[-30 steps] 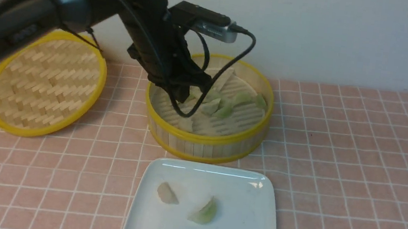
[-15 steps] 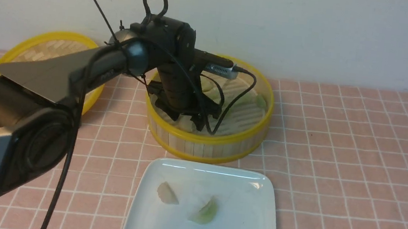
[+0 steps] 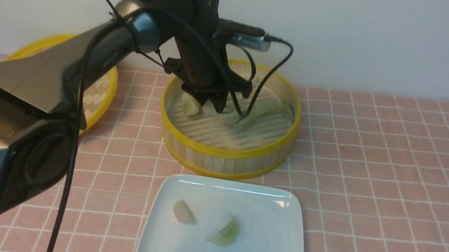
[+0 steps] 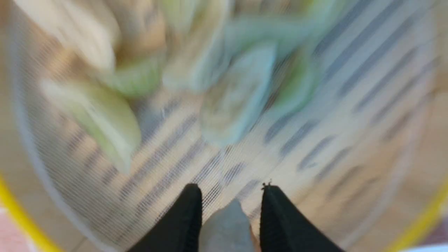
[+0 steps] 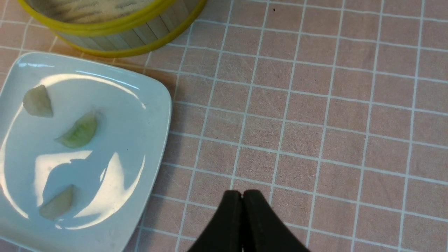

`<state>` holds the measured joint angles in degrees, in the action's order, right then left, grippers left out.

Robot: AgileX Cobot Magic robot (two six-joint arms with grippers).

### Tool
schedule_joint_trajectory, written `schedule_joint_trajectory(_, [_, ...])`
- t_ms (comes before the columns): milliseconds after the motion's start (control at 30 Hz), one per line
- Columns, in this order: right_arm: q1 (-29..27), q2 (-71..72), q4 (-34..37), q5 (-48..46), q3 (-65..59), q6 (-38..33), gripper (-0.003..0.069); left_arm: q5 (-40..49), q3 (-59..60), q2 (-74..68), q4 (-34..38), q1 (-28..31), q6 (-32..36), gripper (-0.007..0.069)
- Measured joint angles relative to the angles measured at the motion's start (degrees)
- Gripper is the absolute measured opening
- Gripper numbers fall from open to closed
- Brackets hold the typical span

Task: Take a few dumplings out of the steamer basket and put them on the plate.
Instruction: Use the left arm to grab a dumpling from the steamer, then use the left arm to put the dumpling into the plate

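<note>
The steamer basket (image 3: pixel 225 153) stands mid-table with several pale green dumplings (image 3: pixel 266 107) on its slatted floor (image 4: pixel 350 115). My left gripper (image 3: pixel 219 107) hangs inside the basket well above the floor. It is shut on a whitish dumpling (image 4: pixel 227 227) between its black fingers (image 4: pixel 185 217). The white plate (image 3: pixel 274 241) lies in front of the basket with dumplings (image 3: pixel 184 213) on it; the right wrist view shows three of these dumplings (image 5: pixel 78 131). My right gripper (image 5: pixel 242 192) is shut and empty over the cloth, to the right of the plate (image 5: pixel 140 115).
The woven, yellow-rimmed lid (image 3: pixel 99 90) leans at the back left, partly behind my left arm. A pink checked cloth (image 3: pixel 370 180) covers the table. A pale wall rises right behind the basket. The left wrist cable (image 3: pixel 270 76) loops over the basket.
My left gripper dropped to the front of the basket floor, closed on the whitish dumpling there, and has lifted it up and back. The right arm is still.
</note>
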<state>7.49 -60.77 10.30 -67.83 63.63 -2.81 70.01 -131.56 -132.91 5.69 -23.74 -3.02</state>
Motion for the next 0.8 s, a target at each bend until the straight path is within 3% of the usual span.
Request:
schedule_joint_trajectory(200, [0.0, 0.0, 0.65, -0.67, 0.0, -0.05, -0.001, 0.37, 6.09, 10.36, 4.85, -0.34, 1.47, 0.0193])
schedule_joint_trajectory(433, [0.0, 0.0, 0.72, -1.09, 0.0, -0.05, -0.001, 0.7, 33.86, 25.7, 6.63, -6.01, 1.65, 0.0193])
schedule_joint_trajectory(533, [0.0, 0.0, 0.8, -0.94, 0.0, -0.05, -0.001, -0.56, 40.59, 24.94, 7.04, -8.87, 1.76, 0.0193])
schedule_joint_trajectory(800, [0.0, 0.0, 0.8, 1.14, 0.0, -0.05, -0.0008, -9.18, 43.02, 17.73, 5.36, -10.28, 2.12, 0.0225])
